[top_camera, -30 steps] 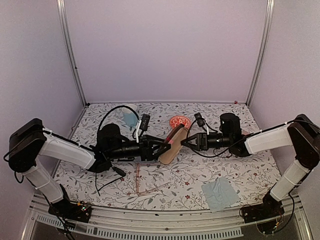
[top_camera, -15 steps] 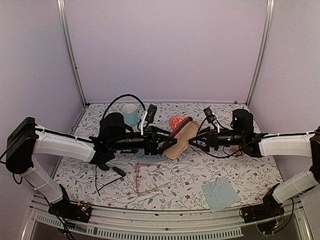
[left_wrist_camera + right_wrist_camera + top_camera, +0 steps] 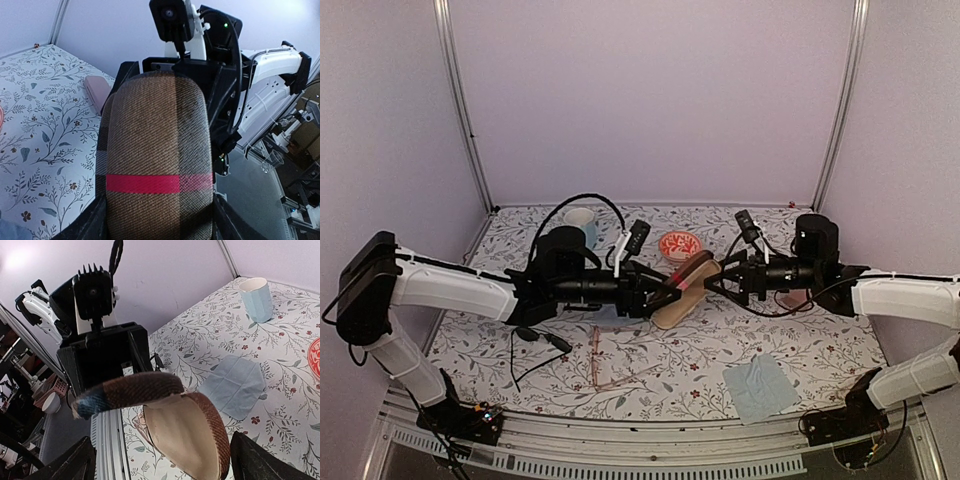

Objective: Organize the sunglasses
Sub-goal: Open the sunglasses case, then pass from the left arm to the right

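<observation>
Top external view: at frame centre the left gripper [image 3: 655,290] clamps the brown case [image 3: 682,290] by its near end, lifted off the table. The right gripper [image 3: 712,280] faces it from the right, jaws spread wide and gripping nothing. The pinkish glasses [image 3: 598,358] lie loose on the table at lower centre. The black pair lies on the table at left.

Left wrist view: the case fills the frame between the fingers, and a pink case [image 3: 97,90] lies at upper left.

Right wrist view: the lid stands raised over a cream lining that looks empty.

Judging by this, neither pair is stowed yet, so most of the task remains.
</observation>
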`<action>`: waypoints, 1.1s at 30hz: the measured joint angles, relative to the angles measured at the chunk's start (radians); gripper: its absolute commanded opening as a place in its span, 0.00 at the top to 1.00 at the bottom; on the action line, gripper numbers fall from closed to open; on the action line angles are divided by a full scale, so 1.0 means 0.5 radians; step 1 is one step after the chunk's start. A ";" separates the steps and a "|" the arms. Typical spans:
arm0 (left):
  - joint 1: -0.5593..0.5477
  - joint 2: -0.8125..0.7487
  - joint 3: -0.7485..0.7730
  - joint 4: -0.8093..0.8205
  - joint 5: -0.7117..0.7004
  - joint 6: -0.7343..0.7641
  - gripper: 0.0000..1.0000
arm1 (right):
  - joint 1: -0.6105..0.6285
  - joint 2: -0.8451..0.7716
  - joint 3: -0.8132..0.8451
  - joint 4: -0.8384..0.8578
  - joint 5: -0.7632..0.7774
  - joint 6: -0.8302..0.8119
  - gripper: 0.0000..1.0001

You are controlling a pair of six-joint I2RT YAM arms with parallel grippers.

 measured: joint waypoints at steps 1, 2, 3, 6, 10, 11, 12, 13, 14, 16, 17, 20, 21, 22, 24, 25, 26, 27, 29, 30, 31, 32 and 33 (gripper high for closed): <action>-0.005 0.001 0.000 -0.008 -0.001 0.003 1.00 | 0.000 -0.025 0.000 0.005 0.014 0.018 0.06; -0.011 0.001 0.000 -0.013 0.000 0.007 1.00 | 0.001 -0.054 0.000 0.005 0.040 0.035 0.07; -0.013 0.001 0.000 -0.015 0.002 0.010 1.00 | 0.001 -0.082 0.000 -0.005 0.076 0.044 0.09; -0.016 0.001 0.007 -0.047 0.021 0.035 1.00 | 0.001 -0.148 0.004 -0.084 0.196 0.024 0.18; -0.016 0.001 0.072 -0.181 0.098 0.099 1.00 | 0.001 -0.155 0.040 -0.269 0.291 -0.088 0.29; -0.016 0.001 0.095 -0.215 0.120 0.121 1.00 | 0.001 -0.150 0.060 -0.334 0.301 -0.120 0.31; -0.016 0.001 0.115 -0.242 0.142 0.139 1.00 | 0.001 -0.141 0.080 -0.372 0.309 -0.155 0.33; -0.016 0.001 0.134 -0.266 0.162 0.160 1.00 | 0.001 -0.124 0.109 -0.419 0.311 -0.188 0.34; -0.015 0.001 0.150 -0.285 0.181 0.179 1.00 | 0.001 -0.095 0.143 -0.468 0.312 -0.227 0.34; -0.010 0.005 0.179 -0.327 0.216 0.208 1.00 | 0.001 -0.053 0.178 -0.518 0.307 -0.285 0.35; 0.000 0.014 0.204 -0.352 0.242 0.224 1.00 | 0.001 -0.034 0.184 -0.534 0.304 -0.308 0.36; 0.014 0.064 0.258 -0.385 0.309 0.245 1.00 | 0.001 0.016 0.185 -0.582 0.290 -0.356 0.38; 0.024 0.085 0.276 -0.401 0.336 0.255 1.00 | 0.000 0.034 0.185 -0.588 0.283 -0.367 0.38; 0.033 0.105 0.289 -0.415 0.362 0.263 1.00 | -0.001 0.047 0.185 -0.591 0.274 -0.372 0.39; 0.051 0.140 0.305 -0.442 0.407 0.278 1.00 | -0.006 0.079 0.185 -0.590 0.236 -0.377 0.40; 0.063 0.156 0.311 -0.459 0.435 0.290 1.00 | -0.013 0.096 0.185 -0.587 0.212 -0.376 0.41; 0.073 0.172 0.317 -0.472 0.458 0.302 1.00 | -0.021 0.112 0.185 -0.585 0.194 -0.376 0.42; 0.083 0.188 0.327 -0.488 0.482 0.314 1.00 | -0.041 0.140 0.185 -0.578 0.159 -0.373 0.43; 0.105 0.210 0.340 -0.508 0.526 0.327 1.00 | -0.078 0.185 0.184 -0.559 0.108 -0.366 0.45; 0.119 0.223 0.346 -0.513 0.552 0.333 1.00 | -0.100 0.208 0.183 -0.549 0.072 -0.363 0.46; 0.135 0.248 0.361 -0.515 0.587 0.341 1.00 | -0.114 0.224 0.182 -0.536 0.047 -0.357 0.47; 0.149 0.255 0.365 -0.515 0.596 0.343 1.00 | -0.134 0.246 0.174 -0.506 0.008 -0.347 0.47; 0.165 0.275 0.372 -0.514 0.623 0.346 1.00 | -0.147 0.262 0.169 -0.493 -0.017 -0.335 0.48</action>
